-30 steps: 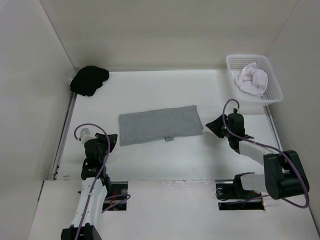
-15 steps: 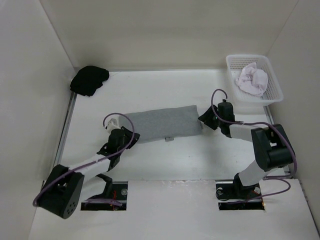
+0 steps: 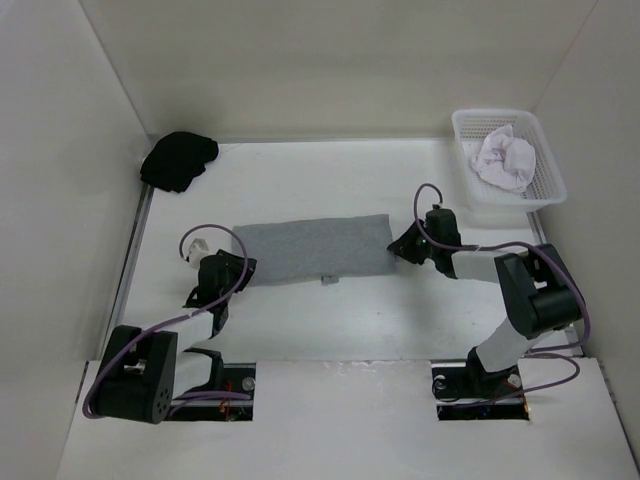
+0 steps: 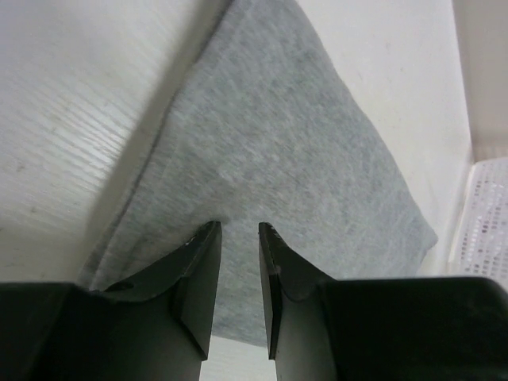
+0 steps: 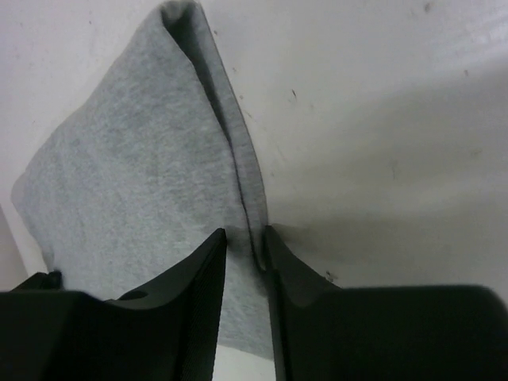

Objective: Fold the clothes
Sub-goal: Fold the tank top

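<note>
Across the middle of the white table [image 3: 330, 330], the folded grey garment [image 3: 310, 250] lies as a long strip. The left gripper [image 4: 238, 228] sits on its left end, jaws slightly apart; I cannot tell whether it grips. The right gripper [image 5: 244, 234], nearly closed, pinches the garment's right folded edge.

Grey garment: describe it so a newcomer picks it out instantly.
Look at the centre of the white table, nearer the arms than the black bundle at far left and the white basket at far right. The grey garment lies there as a flat folded rectangle, the only grey, spread-out cloth.
</note>
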